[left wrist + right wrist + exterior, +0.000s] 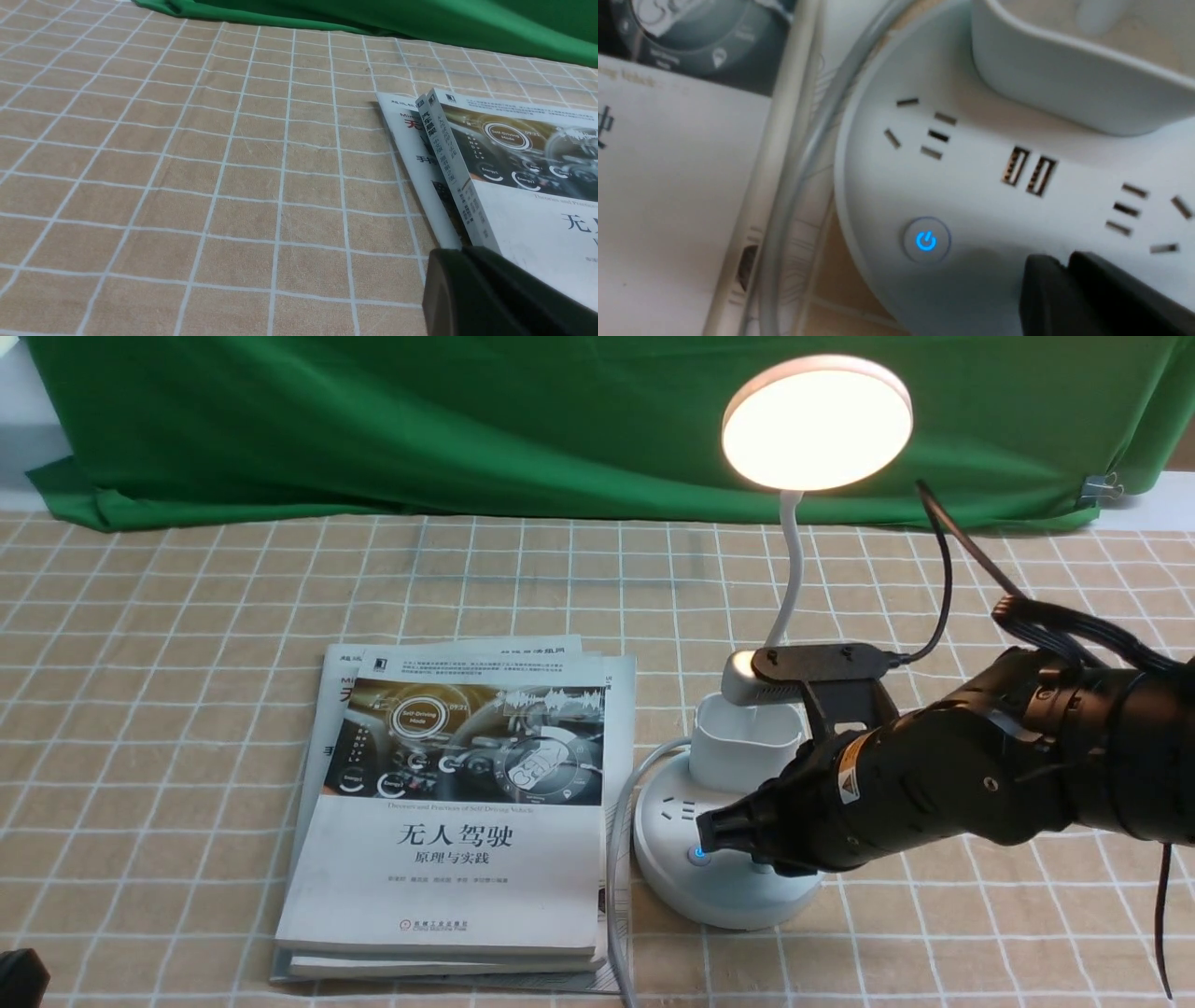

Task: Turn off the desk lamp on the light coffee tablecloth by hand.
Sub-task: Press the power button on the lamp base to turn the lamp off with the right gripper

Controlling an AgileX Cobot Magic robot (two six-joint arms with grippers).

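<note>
The right arm is clad in glossy black, with a bulky rounded wrist. A white label bearing a yellow warning triangle is stuck on its side. A black camera bar is carried on a black bracket studded with two small screws. A thin black cable is plugged into the bracket, and a bundle of black wires is looped over the arm. The right gripper and the left gripper are finished in matt black, with blunt, square-edged jaws.
</note>
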